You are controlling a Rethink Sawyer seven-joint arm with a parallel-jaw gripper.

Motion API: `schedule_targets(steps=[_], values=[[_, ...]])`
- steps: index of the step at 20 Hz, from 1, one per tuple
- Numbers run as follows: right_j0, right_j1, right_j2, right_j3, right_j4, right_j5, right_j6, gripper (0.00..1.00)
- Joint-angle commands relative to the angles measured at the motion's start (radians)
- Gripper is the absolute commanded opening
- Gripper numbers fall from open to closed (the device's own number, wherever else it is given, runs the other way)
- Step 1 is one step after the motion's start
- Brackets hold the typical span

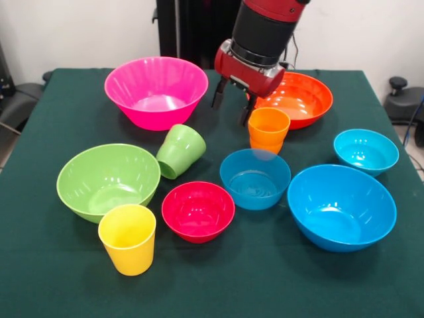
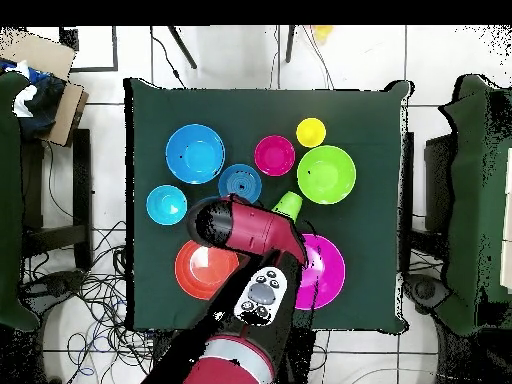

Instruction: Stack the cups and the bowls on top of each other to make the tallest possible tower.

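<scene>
My gripper (image 1: 232, 105) hangs open and empty between the large pink bowl (image 1: 156, 89) and the orange bowl (image 1: 298, 98), just beside the upright orange cup (image 1: 268, 129). The green cup (image 1: 180, 151) lies tipped beside the light green bowl (image 1: 108, 180). The yellow cup (image 1: 127, 238) stands upright at the front. A red bowl (image 1: 198, 211), a small blue bowl (image 1: 255, 177), a small cyan bowl (image 1: 366, 151) and a large blue bowl (image 1: 341, 207) sit apart, none stacked. In the overhead view the arm hides the orange cup.
The dark green table (image 1: 278, 285) is flanked by other tables, stands and floor cables in the overhead view. From above, the yellow cup (image 2: 311, 132), green cup (image 2: 289, 205), pink bowl (image 2: 328, 275) and orange bowl (image 2: 200, 270) show around the arm.
</scene>
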Motion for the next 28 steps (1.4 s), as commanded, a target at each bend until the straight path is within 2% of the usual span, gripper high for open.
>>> schedule_targets(steps=[1, 11, 17, 22, 25, 28], values=[[-0.027, 0.018, 0.076, -0.065, -0.014, -0.012, 0.099, 1.0], [0.057, -0.178, 0.035, 0.041, 0.004, 0.248, 0.139, 1.0], [0.062, -0.182, 0.041, 0.029, 0.022, 0.281, 0.167, 1.0], [0.062, -0.164, 0.051, 0.022, 0.03, 0.255, 0.173, 1.0], [0.051, -0.166, 0.055, 0.035, 0.023, 0.233, 0.151, 1.0], [0.027, -0.22, 0.064, 0.094, 0.005, 0.238, 0.093, 1.0]])
